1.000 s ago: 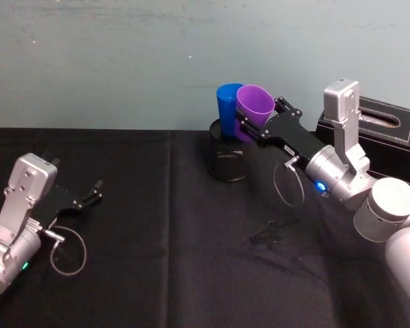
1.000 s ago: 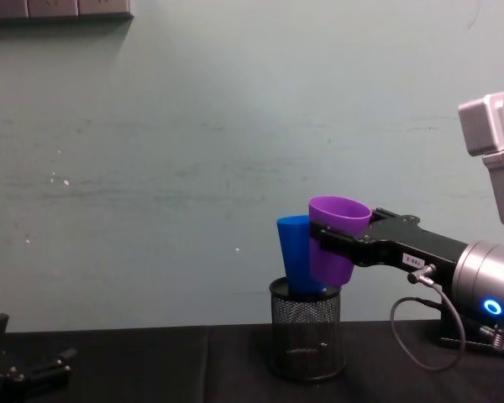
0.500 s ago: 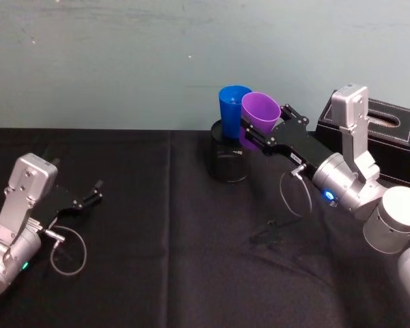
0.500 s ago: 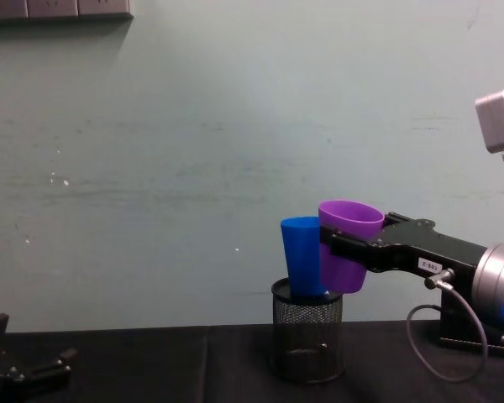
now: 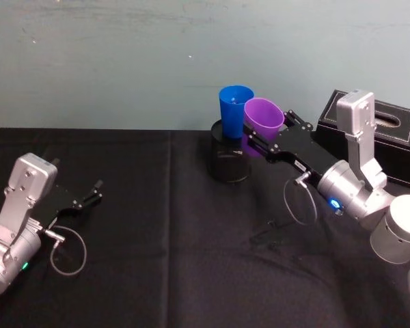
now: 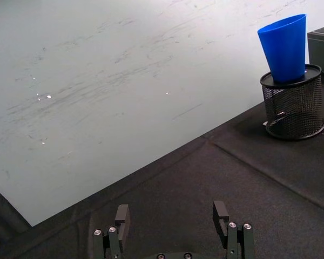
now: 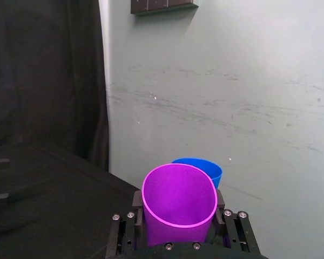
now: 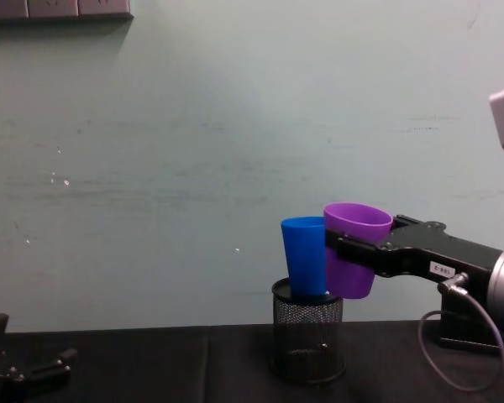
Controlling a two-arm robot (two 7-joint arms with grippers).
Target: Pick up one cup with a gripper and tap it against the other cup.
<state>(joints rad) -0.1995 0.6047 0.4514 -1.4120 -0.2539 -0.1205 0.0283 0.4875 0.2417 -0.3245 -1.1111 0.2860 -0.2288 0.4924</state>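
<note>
The purple cup (image 5: 262,118) (image 8: 353,258) (image 7: 178,206) hangs in the air, and my right gripper (image 5: 258,137) (image 8: 340,249) is shut on it from the right. The blue cup (image 5: 234,111) (image 8: 306,256) (image 6: 284,46) (image 7: 203,168) stands upright on an upturned black wire-mesh pen holder (image 5: 228,159) (image 8: 307,331) (image 6: 293,108) at the back of the table. In the chest view the purple cup overlaps the blue cup's right side, above the holder's rim; I cannot tell whether they touch. My left gripper (image 5: 96,191) (image 6: 173,216) rests open at the table's left, holding nothing.
A black cloth covers the table (image 5: 164,253). A black box (image 5: 389,133) stands at the back right, behind my right arm. A pale wall (image 8: 193,151) closes off the far edge. A loose cable loop (image 5: 297,201) hangs under the right wrist.
My right gripper has carried the purple cup rightward and a little lower, drawing back along the blue cup's side. The blue cup stands more upright than before. My left arm has not moved.
</note>
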